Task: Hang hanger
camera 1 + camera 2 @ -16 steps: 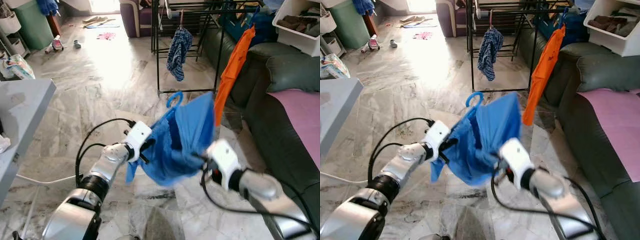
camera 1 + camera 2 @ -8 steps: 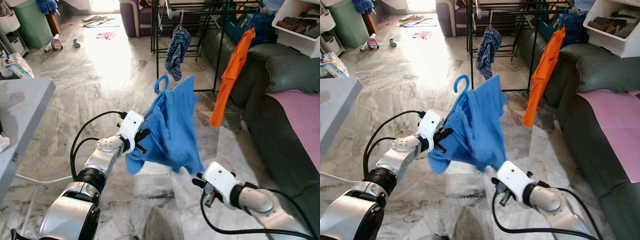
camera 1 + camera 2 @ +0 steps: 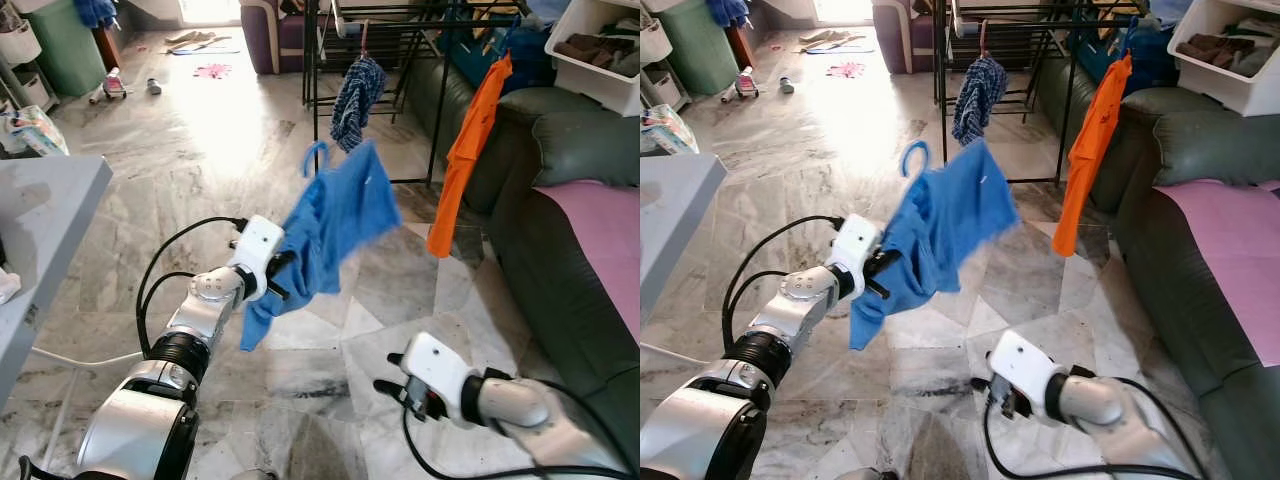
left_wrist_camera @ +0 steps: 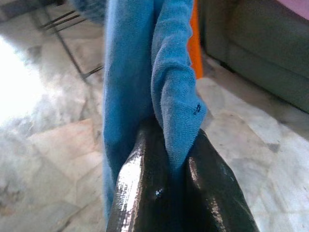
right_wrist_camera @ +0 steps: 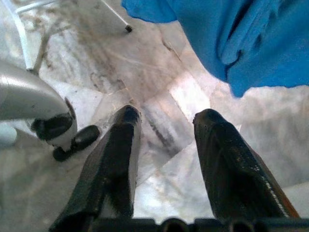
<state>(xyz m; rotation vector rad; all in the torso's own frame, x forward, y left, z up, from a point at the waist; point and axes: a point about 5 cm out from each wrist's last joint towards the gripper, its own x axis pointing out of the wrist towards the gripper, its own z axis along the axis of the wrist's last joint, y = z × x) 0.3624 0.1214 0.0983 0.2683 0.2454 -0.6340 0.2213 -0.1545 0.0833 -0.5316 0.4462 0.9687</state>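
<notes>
one black drying rack stands well beyond the left gripper, with an orange garment and a dark blue knit hanging from it. ahead of and above that gripper's fingertips spreads the blue shirt, draped on a blue hanger whose hook pokes up at the far top, short of the rack.

the load looks light, but awkward: the cloth is soft and floppy and hangs loose below the grip, so it will swing, while the plastic hanger inside should be stiff. the better hold seems to be the hanger's frame through the fabric, near a shoulder, leaving the hook free to catch the rail.

in the left wrist view the two fingers are pinched nearly together on a fold of the blue cloth; whether the hanger itself sits between them i cannot tell.

the right gripper hangs low under the shirt, its jaws spread wide over bare marble floor, touching nothing.
</notes>
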